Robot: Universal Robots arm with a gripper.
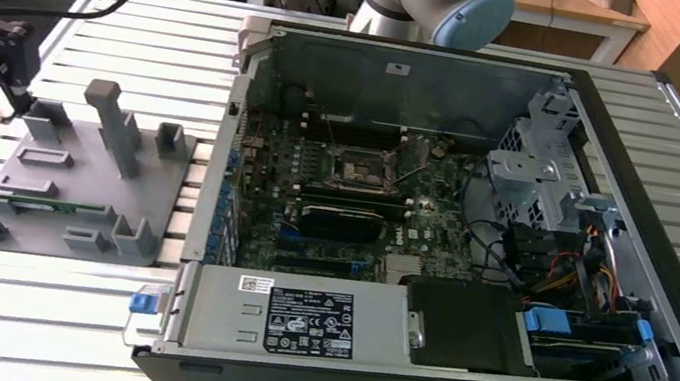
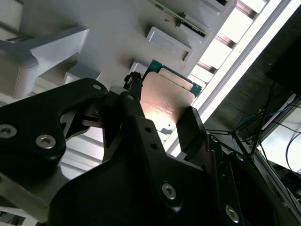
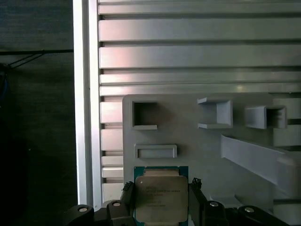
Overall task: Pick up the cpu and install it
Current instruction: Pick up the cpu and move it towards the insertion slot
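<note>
— Where's the cpu [image 3: 161,195]?
— Clamped by two opposite edges in my claw [image 3: 161,187], above the grey tray [image 3: 197,155] on the table [image 3: 188,56]
— Any advice?
— I'd hold it level and go slowly; a tilted chip, I judge, won't seat in the socket [image 1: 357,168]

Silvery cpu [image 3: 161,197], grey ribbed table [image 3: 188,47]

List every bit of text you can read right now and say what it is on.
Top of the cpu: several printed lines, too small to read.
black label on the power supply: print and symbols, too small to read.
white sticker next to the black label: blurred, unreadable.
No other text can be read.
</note>
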